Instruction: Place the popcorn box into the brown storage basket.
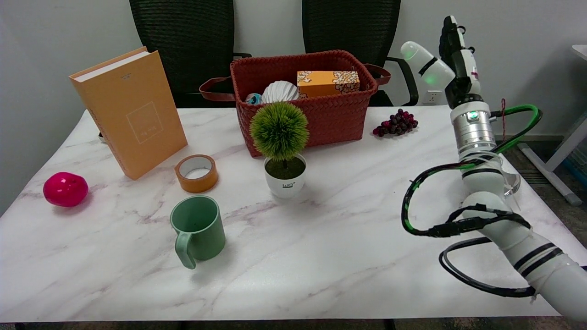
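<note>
The orange popcorn box (328,83) lies on its side inside the brown woven storage basket (330,117), against the back right of it, at the far middle of the table. My right hand (456,50) is raised in the air at the far right, well right of the basket and above table height. Its fingers point upward and it holds nothing. I see it edge-on, so the spread of its fingers is hard to judge.
In the basket also sit a white ribbed ball (279,91) and a small blue thing (253,98). A potted green plant (282,146) stands just in front of the basket. Grapes (396,123), a tape roll (196,173), a green mug (198,229), an orange book (130,112) and a pink ball (65,189) are on the table.
</note>
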Robot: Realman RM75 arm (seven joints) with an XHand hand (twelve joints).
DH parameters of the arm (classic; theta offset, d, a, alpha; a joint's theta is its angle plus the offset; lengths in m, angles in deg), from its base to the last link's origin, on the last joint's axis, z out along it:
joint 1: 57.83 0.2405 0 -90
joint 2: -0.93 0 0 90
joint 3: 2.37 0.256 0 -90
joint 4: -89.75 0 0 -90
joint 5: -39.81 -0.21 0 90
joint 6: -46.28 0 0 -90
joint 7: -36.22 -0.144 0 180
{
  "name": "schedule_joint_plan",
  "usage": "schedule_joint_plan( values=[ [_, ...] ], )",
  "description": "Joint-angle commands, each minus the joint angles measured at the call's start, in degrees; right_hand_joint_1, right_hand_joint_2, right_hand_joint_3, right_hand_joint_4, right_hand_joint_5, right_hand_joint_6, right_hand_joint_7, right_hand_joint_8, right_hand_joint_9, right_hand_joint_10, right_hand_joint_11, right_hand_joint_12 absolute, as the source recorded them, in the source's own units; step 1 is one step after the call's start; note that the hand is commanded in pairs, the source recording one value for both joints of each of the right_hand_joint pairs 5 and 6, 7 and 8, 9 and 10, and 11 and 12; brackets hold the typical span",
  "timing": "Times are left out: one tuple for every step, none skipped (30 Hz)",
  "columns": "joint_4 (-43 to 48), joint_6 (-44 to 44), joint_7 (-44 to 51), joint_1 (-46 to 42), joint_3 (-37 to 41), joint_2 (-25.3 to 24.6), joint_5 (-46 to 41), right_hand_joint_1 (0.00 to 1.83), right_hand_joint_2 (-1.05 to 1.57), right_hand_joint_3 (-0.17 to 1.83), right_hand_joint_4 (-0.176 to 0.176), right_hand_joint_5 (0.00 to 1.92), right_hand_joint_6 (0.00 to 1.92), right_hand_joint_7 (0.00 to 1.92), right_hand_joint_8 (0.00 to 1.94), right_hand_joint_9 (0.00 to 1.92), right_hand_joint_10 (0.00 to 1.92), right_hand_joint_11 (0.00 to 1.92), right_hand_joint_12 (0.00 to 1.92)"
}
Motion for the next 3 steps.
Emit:
schedule_joint_plan(
  values=[
    [3.85,0.54,-0.2,-4.84,-1.27,-0.13,3.9,0.69,0.52,0.06,0.0,0.0,0.0,0.0,0.0,0.0,0.0,0.0,0.0],
    [3.79,0.54,-0.2,-4.84,-1.27,-0.13,4.13,0.7,0.52,0.07,0.0,0.0,0.0,0.0,0.0,0.0,0.0,0.0,0.0],
    [3.79,0.54,-0.2,-4.84,-1.27,-0.13,4.38,0.7,0.52,0.07,0.0,0.0,0.0,0.0,0.0,0.0,0.0,0.0,0.0]
  ],
)
